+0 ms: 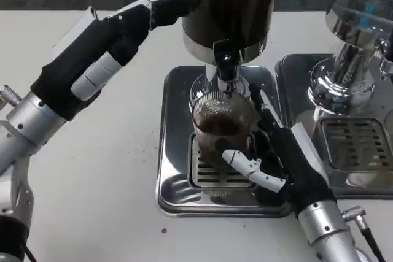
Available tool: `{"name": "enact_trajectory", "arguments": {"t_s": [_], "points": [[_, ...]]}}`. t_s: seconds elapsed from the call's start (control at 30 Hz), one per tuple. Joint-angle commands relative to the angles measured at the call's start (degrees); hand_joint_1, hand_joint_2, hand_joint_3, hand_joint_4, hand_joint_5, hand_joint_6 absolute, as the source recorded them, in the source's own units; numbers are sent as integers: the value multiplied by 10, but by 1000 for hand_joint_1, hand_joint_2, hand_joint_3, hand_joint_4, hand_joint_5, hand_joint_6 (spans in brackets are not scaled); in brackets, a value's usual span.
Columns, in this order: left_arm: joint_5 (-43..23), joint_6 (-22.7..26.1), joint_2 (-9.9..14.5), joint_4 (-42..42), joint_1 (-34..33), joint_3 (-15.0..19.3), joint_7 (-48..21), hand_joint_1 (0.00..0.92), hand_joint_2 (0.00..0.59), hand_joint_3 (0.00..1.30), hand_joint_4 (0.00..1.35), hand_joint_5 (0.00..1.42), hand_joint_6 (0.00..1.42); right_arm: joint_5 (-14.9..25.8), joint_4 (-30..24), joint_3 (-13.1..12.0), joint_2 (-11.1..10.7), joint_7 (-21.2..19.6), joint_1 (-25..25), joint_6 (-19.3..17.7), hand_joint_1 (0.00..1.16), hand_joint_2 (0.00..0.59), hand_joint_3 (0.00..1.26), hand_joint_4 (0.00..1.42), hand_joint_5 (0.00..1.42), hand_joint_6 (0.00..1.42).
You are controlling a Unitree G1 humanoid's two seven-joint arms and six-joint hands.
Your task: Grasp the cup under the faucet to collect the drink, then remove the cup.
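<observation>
The left forearm (18, 133) lies nearest the camera, coming up from the lower left edge of the white table (104, 176). It slants toward the far middle, where the left hand (104, 47) reaches the dark drink dispenser (228, 10). Its fingertips (169, 7) touch the left side of the dispenser's tank; whether they press a control there I cannot tell, and the hand holds nothing.

At the middle of the table sits a steel drip tray (175, 151), its slotted grate toward the near edge. The faucet (226, 69) hangs from the dispenser's base above the tray. The clear ribbed cup (218, 121) stands on the tray right under the faucet, with brown drink inside it.

The right hand (279, 157) comes in from the lower right and is held open around the cup: the thumb (252, 167) crosses the near side, and the other fingers lie along its right side.

Further right, a second steel tray (359, 145) lies toward the table's right edge, carrying a shiny chrome-based dispenser (353, 41).
</observation>
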Motion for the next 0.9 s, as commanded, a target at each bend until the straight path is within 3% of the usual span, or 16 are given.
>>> {"name": "enact_trajectory", "arguments": {"t_s": [0.03,0.4,0.9], "points": [[-3,10,9,-5,21,15,-1,0,103,267,157,140,132,-3,7,1,-6,0,-8,-16,593,223,0,0,0,65],[3,19,11,6,53,28,1,0,110,293,182,153,136,-22,17,10,-13,-4,-16,-10,687,204,0,0,45,116],[13,29,12,-1,88,27,9,0,118,309,204,164,141,-19,76,16,12,-15,-40,-23,692,204,0,0,89,176]]}}
